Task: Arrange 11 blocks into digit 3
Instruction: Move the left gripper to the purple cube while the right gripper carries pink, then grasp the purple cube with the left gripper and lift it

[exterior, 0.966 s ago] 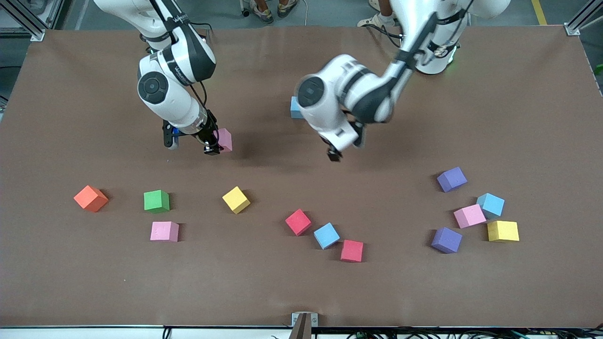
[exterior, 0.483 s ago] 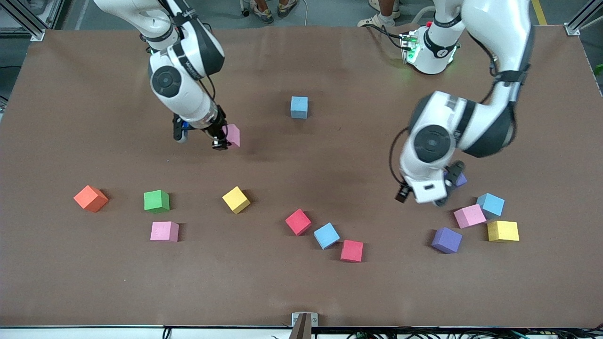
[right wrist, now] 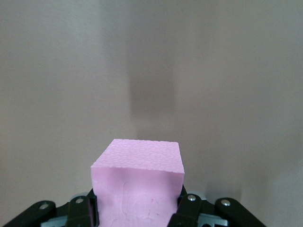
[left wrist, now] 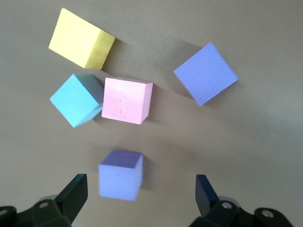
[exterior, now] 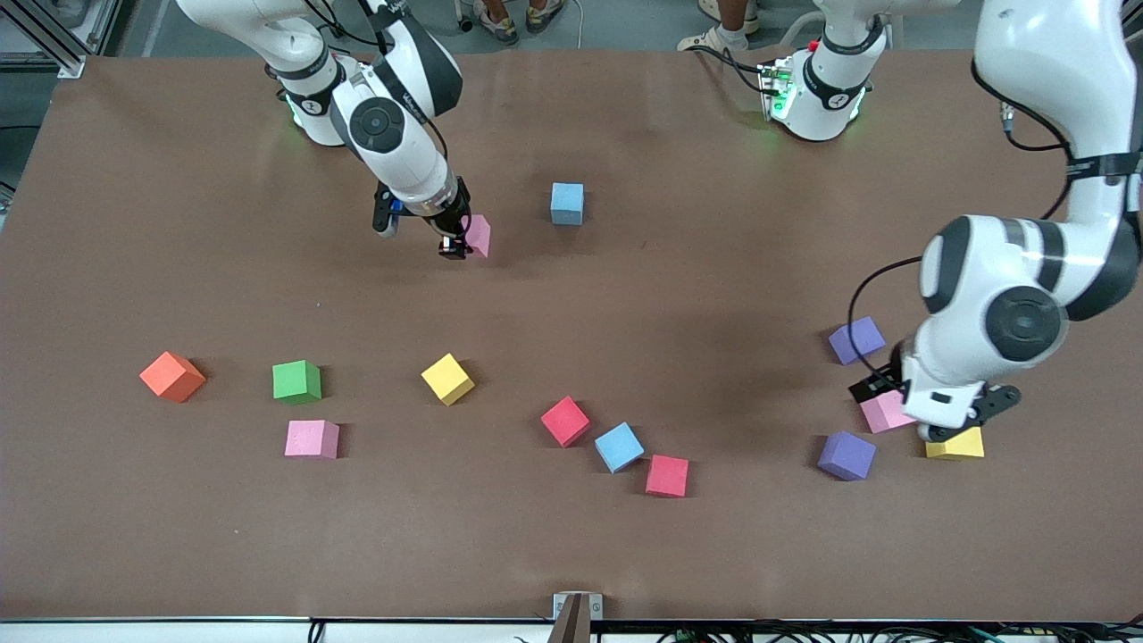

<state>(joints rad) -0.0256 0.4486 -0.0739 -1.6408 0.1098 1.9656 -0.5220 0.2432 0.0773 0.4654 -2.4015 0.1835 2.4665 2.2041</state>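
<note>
Swinging away from the table's middle over the last second, the left gripper (left wrist: 139, 198) now hangs over a cluster of small matte foam cubes toward the left arm's end of the table, its black fingers (left wrist: 73, 194) spread wide with nothing between them. Directly under it in the left wrist view sits a purple foam cube (left wrist: 120, 174), with a pink foam cube (left wrist: 127, 100) touching a light blue foam cube (left wrist: 75, 100), a yellow foam cube (left wrist: 81, 39) near them and a second purple cube (left wrist: 205, 73) set apart.

Meanwhile the right gripper (exterior: 455, 243) has carried another pink foam cube (right wrist: 138, 182) toward the lone light blue cube (exterior: 567, 203) resting nearest the robots' bases; the jaws are clamped on the pink cube's two sides above bare brown tabletop (exterior: 571, 554).

Nearer the front camera lie a second yellow cube (exterior: 447, 379), a red foam cube (exterior: 565, 421), a third light blue cube (exterior: 619, 446) and another red cube (exterior: 667, 475). Toward the right arm's end sit a green foam cube (exterior: 296, 381), a third pink cube (exterior: 312, 438) and an orange foam cube (exterior: 171, 376). No cubes are joined into the digit 3 yet.
</note>
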